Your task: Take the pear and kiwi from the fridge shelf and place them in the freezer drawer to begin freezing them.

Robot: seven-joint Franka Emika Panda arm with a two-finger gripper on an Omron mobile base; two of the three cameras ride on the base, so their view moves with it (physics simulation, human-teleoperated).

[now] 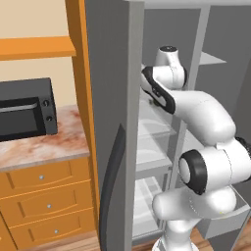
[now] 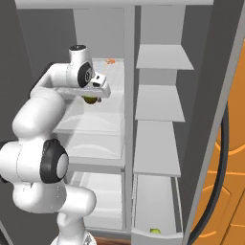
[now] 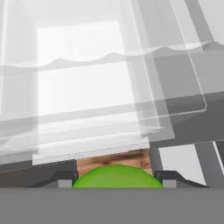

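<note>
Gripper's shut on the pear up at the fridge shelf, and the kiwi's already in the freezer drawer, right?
No, the fruits are swapped. The gripper holds the kiwi, bright green with a brown side, between its fingertips in the hand view. The pale yellow-green pear already lies in the freezer drawer, as the right base view shows.

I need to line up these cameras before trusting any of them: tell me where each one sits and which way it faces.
Left base view: behind the arm on its left, looking forward into the open fridge; microwave at left.
Right base view: behind the arm on its right, facing the shelves; pincer shut on the kiwi, pear in the freezer drawer.
Hand view: on the hand, looking along the pincer past the kiwi at clear bins.
Both base views share arm and fridge.
</note>
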